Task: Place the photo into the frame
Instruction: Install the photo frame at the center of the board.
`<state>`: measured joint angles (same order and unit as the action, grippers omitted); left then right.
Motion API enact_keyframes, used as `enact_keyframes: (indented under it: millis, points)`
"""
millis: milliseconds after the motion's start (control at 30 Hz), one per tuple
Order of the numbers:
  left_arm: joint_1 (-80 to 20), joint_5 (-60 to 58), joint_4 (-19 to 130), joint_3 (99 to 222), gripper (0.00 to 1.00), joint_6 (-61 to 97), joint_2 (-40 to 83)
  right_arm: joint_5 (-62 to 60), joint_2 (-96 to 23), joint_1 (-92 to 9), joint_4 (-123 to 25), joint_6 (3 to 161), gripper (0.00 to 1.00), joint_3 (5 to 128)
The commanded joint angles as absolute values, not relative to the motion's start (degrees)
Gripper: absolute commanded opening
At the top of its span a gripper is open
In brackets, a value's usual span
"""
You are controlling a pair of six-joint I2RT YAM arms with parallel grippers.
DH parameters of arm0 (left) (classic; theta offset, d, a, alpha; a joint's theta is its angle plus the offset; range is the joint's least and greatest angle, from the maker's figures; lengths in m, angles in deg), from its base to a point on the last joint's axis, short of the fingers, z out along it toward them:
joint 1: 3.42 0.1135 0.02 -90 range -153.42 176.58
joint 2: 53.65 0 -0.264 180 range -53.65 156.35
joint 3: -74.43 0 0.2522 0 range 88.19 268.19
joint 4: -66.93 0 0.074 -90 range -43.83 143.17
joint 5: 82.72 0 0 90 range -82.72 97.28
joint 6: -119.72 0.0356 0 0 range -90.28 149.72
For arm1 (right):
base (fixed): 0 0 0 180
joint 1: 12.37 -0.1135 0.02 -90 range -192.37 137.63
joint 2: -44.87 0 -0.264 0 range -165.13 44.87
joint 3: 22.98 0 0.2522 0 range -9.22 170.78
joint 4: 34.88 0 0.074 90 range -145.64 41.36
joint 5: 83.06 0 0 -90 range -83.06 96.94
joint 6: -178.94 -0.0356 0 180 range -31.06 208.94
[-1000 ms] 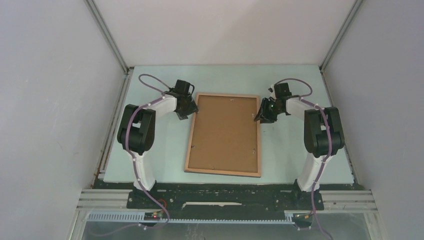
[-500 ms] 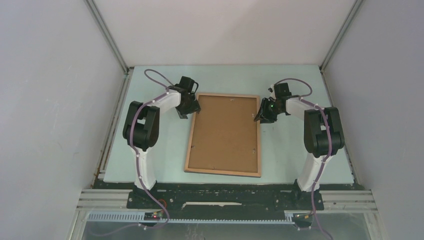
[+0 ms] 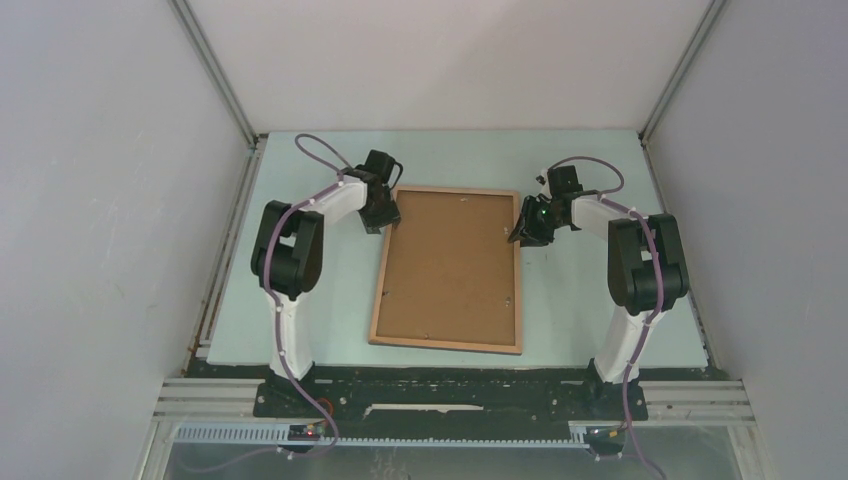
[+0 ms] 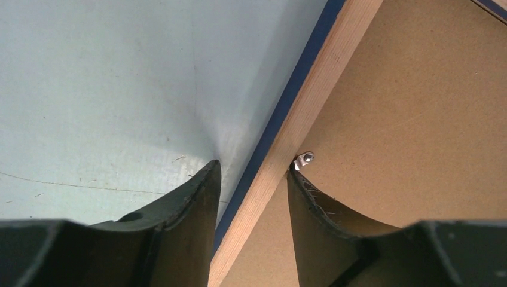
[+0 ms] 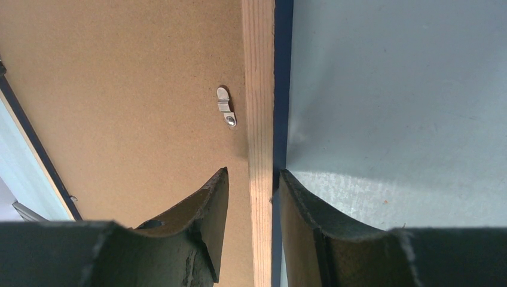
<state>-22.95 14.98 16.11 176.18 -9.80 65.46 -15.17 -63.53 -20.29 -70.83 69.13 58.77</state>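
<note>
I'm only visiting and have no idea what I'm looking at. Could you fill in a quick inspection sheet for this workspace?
Surface: pale green table, lightly scuffed.
Job's things: frame lies back up with a brown backing board in it and small metal clips near the rails; photo not seen.
Clutter: nothing seen.
Grippers: left gripper is open, fingers either side of the frame's left rail; right gripper straddles the right rail, grip unclear.
Cables: purple cables run along each arm.
Surroundings: plain white walls, metal corner posts.
</note>
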Motion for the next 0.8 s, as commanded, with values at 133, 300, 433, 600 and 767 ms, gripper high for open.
enact_keyframes:
  millis: [133,300,433,600,767]
  points:
    - [-19.9,18.3,14.7,176.0,0.39,-11.4,68.0,-16.3,-62.6,-21.3,-69.7,69.6,0.44,59.0]
    - [-19.7,17.7,16.3,176.2,0.33,-12.7,67.7,-16.5,-62.7,-21.2,-69.6,69.6,0.44,59.0]
    - [-19.5,16.9,16.7,177.1,0.28,-14.3,68.2,-16.6,-62.8,-21.3,-69.5,69.7,0.44,59.0]
    - [-18.0,16.2,19.8,174.2,0.26,-18.9,66.3,-16.4,-62.7,-21.5,-69.5,69.7,0.44,59.0]
    - [-17.6,17.6,23.6,171.7,0.21,-23.9,64.2,-16.0,-62.8,-21.7,-69.8,69.8,0.44,59.2]
